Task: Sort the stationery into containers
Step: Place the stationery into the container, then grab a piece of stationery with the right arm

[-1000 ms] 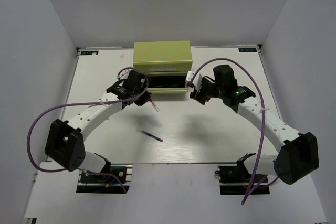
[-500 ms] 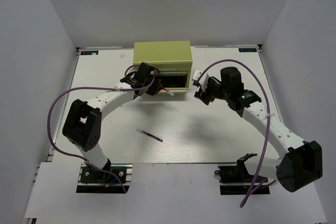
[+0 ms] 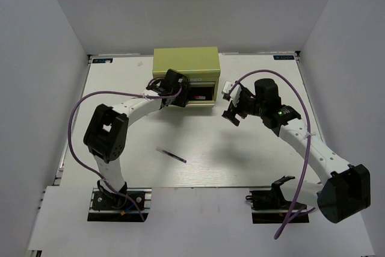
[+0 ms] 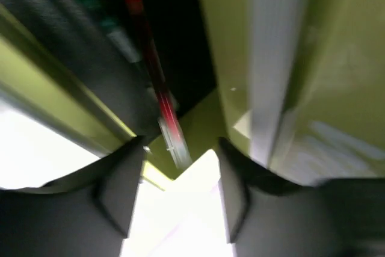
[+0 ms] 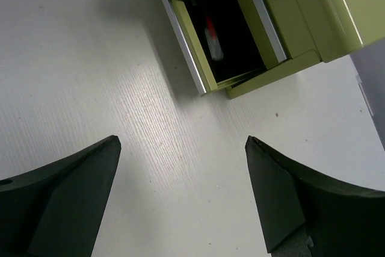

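Inside the open drawer [image 5: 182,41] of the chest [image 3: 185,61] at the tabletop's far edge, red pen [image 4: 153,73] just ahead of left tool [image 4: 180,154], parted, gripping nothing; right tool [image 5: 182,142] wide open, empty, beside chest

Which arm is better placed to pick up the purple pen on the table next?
Probably right: the right gripper hangs free, jaws wide open; the left gripper is at the drawer with the red pen.

My left arm [image 3: 135,105] bends forward at the elbow, left jaws parted. My right arm [image 3: 301,139] stretches forward and inward, right jaws spread wide, gripping nothing.
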`<action>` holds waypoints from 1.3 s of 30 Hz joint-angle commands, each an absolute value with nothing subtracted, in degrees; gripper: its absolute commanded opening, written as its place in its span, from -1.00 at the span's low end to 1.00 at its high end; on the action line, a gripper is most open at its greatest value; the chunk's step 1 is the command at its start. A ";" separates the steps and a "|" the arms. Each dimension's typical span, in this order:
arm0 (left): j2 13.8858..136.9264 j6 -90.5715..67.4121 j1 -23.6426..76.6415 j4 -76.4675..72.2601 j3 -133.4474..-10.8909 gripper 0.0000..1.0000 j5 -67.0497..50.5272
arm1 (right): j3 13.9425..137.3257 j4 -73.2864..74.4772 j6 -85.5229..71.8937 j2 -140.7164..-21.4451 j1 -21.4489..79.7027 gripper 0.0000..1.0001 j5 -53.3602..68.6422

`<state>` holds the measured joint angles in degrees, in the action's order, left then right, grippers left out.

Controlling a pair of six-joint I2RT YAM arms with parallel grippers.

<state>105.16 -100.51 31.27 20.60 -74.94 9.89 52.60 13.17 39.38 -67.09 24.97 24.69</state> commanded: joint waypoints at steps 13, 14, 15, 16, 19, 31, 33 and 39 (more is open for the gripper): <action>85.89 -87.23 31.99 20.39 -69.90 0.46 7.56 | 53.35 19.59 42.88 -69.95 25.05 0.29 45.07; 83.78 -84.75 31.99 21.09 -68.31 0.46 8.08 | 53.52 21.17 44.28 -70.48 25.57 0.14 47.18; 81.50 -82.29 31.99 21.70 -66.55 0.46 8.09 | 53.79 21.70 45.86 -71.62 27.66 0.04 47.11; 76.17 -76.78 31.99 21.10 -61.75 0.46 8.09 | 54.05 22.14 46.49 -72.85 28.47 -0.10 46.94; 67.00 -70.15 31.99 20.39 -49.63 0.46 8.09 | 54.84 23.99 49.56 -76.45 33.99 -0.13 44.21; 27.87 -67.32 31.29 48.06 -33.57 0.56 19.50 | 66.87 16.62 28.05 -100.10 55.18 0.15 29.01; 25.14 -68.46 31.29 52.02 -34.18 0.56 21.88 | 68.90 15.74 27.25 -103.09 57.56 0.22 26.37; 22.59 -69.52 31.29 59.14 -36.91 0.59 25.74 | 70.75 10.91 21.19 -106.43 62.91 0.25 17.42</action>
